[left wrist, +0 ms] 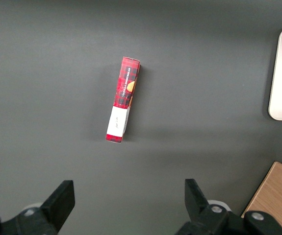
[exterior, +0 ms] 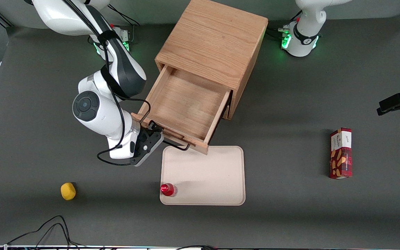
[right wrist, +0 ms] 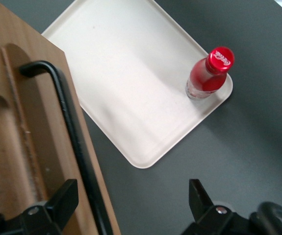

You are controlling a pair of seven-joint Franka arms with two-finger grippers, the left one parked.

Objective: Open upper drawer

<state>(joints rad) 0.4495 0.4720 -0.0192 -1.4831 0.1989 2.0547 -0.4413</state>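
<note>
The upper drawer [exterior: 186, 104] of the light oak cabinet [exterior: 214, 41] stands pulled far out, and its inside is bare. Its black wire bar handle [exterior: 175, 145] runs along the drawer front nearest the front camera. My right gripper [exterior: 154, 129] is at the handle's end toward the working arm's side. In the right wrist view the gripper [right wrist: 131, 200] is open wide. The handle [right wrist: 72, 132] and the edge of the drawer front [right wrist: 38, 147] lie between the fingers [right wrist: 62, 198], close to one of them, and nothing is gripped. The lower drawer is hidden under the upper one.
A cream tray [exterior: 203, 175] lies just in front of the open drawer, and a red-capped bottle [exterior: 168, 189] stands on its corner; both show in the right wrist view, tray [right wrist: 131, 88] and bottle [right wrist: 209, 73]. A yellow object [exterior: 68, 191] and a red box [exterior: 340, 152] lie on the table.
</note>
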